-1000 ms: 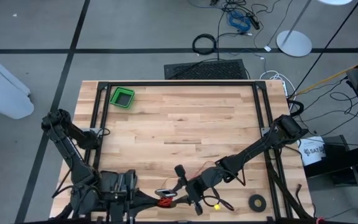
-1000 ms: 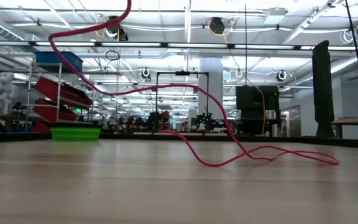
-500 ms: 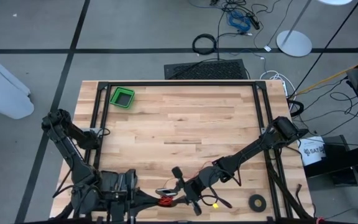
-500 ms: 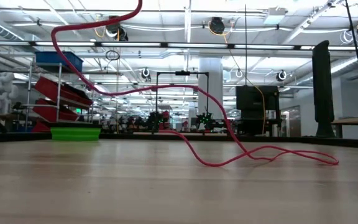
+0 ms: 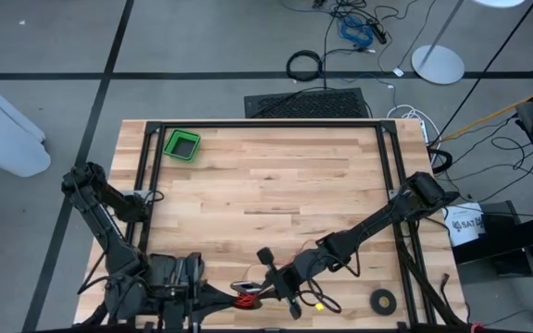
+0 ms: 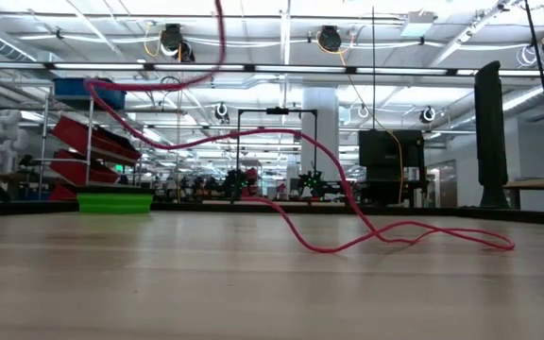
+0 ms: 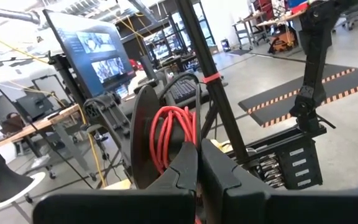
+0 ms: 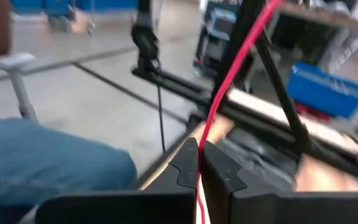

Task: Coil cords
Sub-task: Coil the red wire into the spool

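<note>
Since a second ago the right end effector (image 5: 285, 298) has pinched shut on the red cord (image 6: 348, 203), holding a strand up. Beside it at the tabletop's (image 5: 266, 176) near edge, the left end effector (image 5: 239, 298) clamps the coil (image 7: 171, 135). Best to wrap evenly, keeping light tension.

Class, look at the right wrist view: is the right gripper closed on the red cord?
Yes: the right gripper has its two dark fingers pressed together with the red cord running up from between them.
</note>
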